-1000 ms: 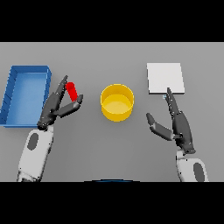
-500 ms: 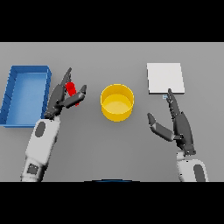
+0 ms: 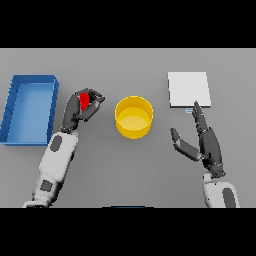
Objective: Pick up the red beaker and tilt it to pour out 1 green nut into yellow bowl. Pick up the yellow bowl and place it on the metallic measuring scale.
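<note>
A blue tray (image 3: 30, 82) lay at the left side of the grey table (image 3: 130, 170), its long sides running away from the viewer. It was rectangular, with raised walls and a lighter blue floor. The tabletop around it was a plain, even grey with no markings.
</note>
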`<action>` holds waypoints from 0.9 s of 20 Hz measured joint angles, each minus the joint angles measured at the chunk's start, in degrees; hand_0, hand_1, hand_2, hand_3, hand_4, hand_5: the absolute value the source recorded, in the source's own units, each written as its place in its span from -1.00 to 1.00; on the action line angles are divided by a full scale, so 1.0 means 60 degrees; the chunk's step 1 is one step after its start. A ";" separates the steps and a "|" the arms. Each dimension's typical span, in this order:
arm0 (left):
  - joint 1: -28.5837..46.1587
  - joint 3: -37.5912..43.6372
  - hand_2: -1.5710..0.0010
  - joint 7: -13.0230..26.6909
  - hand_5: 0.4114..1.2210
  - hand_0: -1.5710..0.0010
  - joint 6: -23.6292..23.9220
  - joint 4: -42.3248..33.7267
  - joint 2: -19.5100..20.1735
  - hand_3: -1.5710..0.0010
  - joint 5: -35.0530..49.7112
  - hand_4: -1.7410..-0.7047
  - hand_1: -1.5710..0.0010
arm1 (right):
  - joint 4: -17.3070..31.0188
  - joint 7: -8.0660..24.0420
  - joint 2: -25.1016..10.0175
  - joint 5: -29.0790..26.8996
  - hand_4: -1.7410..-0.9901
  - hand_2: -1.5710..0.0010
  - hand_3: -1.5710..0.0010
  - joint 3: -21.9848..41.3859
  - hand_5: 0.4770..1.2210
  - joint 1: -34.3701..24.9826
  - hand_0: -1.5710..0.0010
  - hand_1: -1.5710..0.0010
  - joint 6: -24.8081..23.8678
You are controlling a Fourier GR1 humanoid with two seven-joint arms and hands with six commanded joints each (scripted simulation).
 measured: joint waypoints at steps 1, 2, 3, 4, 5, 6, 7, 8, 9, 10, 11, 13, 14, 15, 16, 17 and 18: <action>-0.0073 -0.0064 -0.53 0.0009 0.72 -0.47 0.0032 0.0071 0.0019 -0.41 -0.0074 -0.76 -0.49 | -0.0080 -0.0060 0.0008 0.0020 0.33 1.00 1.00 0.0039 -0.53 0.0046 1.00 1.00 0.0005; -0.0012 -0.0097 -0.62 -0.0082 0.78 -0.57 -0.0060 0.0015 0.0069 -0.47 -0.0042 -0.80 -0.59 | -0.0009 -0.0059 0.0016 0.0067 0.33 1.00 1.00 0.0058 -0.54 0.0043 1.00 1.00 -0.0006; 0.0001 -0.0119 -0.70 -0.0110 0.82 -0.66 -0.0131 -0.0004 0.0042 -0.58 0.0017 -0.72 -0.67 | -0.0082 -0.0078 0.0076 0.0126 0.31 1.00 1.00 0.0112 -0.54 0.0020 1.00 1.00 -0.0060; -0.0049 -0.0163 -0.76 0.0077 0.86 -0.73 -0.0108 0.0001 0.0001 -0.66 -0.0008 -0.66 -0.74 | -0.0093 0.0003 0.0078 -0.0012 0.30 1.00 1.00 0.0042 -0.55 -0.0067 1.00 1.00 -0.0025; -0.0009 -0.0164 -0.81 0.0141 0.88 -0.78 -0.0126 -0.0053 0.0045 -0.73 0.0007 -0.62 -0.79 | 0.0007 0.0088 0.0095 -0.0017 0.30 1.00 1.00 0.0038 -0.55 -0.0084 1.00 1.00 -0.0017; 0.0061 -0.0187 -0.84 0.0189 0.88 -0.83 -0.0018 -0.0200 0.0005 -0.78 -0.0076 -0.69 -0.83 | 0.0118 -0.0039 0.0116 0.0009 0.30 1.00 1.00 0.0064 -0.56 -0.0046 1.00 1.00 -0.0002; -0.0002 -0.0084 -0.88 0.0071 0.86 -0.86 -0.0153 -0.0235 0.0001 -0.83 0.0120 -0.75 -0.87 | 0.0049 -0.0187 0.0037 -0.0095 0.32 1.00 1.00 -0.0013 -0.56 0.0051 1.00 1.00 0.0048; 0.0131 0.0005 -0.90 -0.0161 0.84 -0.89 -0.0379 -0.0356 -0.0084 -0.86 0.0427 -0.80 -0.89 | -0.0036 -0.0221 -0.0039 -0.0009 0.31 1.00 1.00 -0.0005 -0.55 0.0092 1.00 1.00 0.0024; -0.0002 0.0129 -0.92 -0.0017 0.82 -0.91 -0.0502 -0.0455 -0.0066 -0.89 0.0667 -0.84 -0.91 | -0.0023 -0.0239 -0.0029 -0.0038 0.32 1.00 1.00 0.0012 -0.55 0.0150 1.00 1.00 0.0069; 0.0054 0.0186 -0.94 -0.0111 0.81 -0.93 -0.0733 -0.0642 -0.0063 -0.91 0.0933 -0.87 -0.93 | -0.0039 -0.0265 -0.0060 -0.0109 0.34 1.00 1.00 -0.0015 -0.55 0.0109 1.00 1.00 0.0121; 0.0147 0.0148 -0.95 -0.0206 0.80 -0.94 -0.0854 -0.0933 -0.0038 -0.93 0.1054 -0.90 -0.94 | -0.0054 -0.0251 -0.0008 0.0065 0.34 1.00 1.00 0.0083 -0.55 0.0101 1.00 1.00 0.0038; -0.0004 0.0160 -0.97 0.0102 0.78 -0.96 -0.0927 -0.1174 0.0113 -0.95 0.1194 -0.94 -0.96 | -0.0138 -0.0307 -0.0099 0.0019 0.37 1.00 1.00 0.0022 -0.55 0.0133 1.00 1.00 0.0063; -0.0053 0.0141 -0.97 0.0230 0.78 -0.97 -0.1052 -0.1376 0.0231 -0.96 0.1281 -0.95 -0.97 | -0.0090 -0.0178 -0.0032 0.0140 0.37 1.00 1.00 0.0110 -0.54 0.0098 1.00 1.00 0.0022; -0.0054 0.0018 -0.98 0.0340 0.78 -0.98 -0.1096 -0.1525 0.0263 -0.97 0.1252 -0.96 -0.98 | -0.0041 -0.0256 -0.0009 0.0159 0.37 1.00 1.00 0.0114 -0.53 0.0134 1.00 1.00 -0.0001; -0.0112 -0.0158 -0.98 0.0510 0.78 -0.98 -0.1145 -0.1725 0.0348 -0.98 0.1145 -0.97 -0.98 | -0.0004 -0.0299 -0.0035 0.0227 0.39 1.00 1.00 0.0110 -0.53 0.0044 1.00 1.00 -0.0037; -0.0161 -0.0264 -0.98 0.0653 0.78 -0.98 -0.1145 -0.1824 0.0445 -0.98 0.1044 -0.97 -0.98 | 0.0093 -0.0358 -0.0008 0.0291 0.39 1.00 1.00 0.0129 -0.52 -0.0028 1.00 1.00 -0.0077; -0.0207 -0.0334 -0.98 0.0779 0.78 -0.98 -0.1153 -0.1853 0.0557 -0.98 0.0965 -0.97 -0.98 | 0.0120 -0.0474 0.0009 0.0362 0.39 1.00 1.00 0.0146 -0.51 0.0021 1.00 1.00 -0.0134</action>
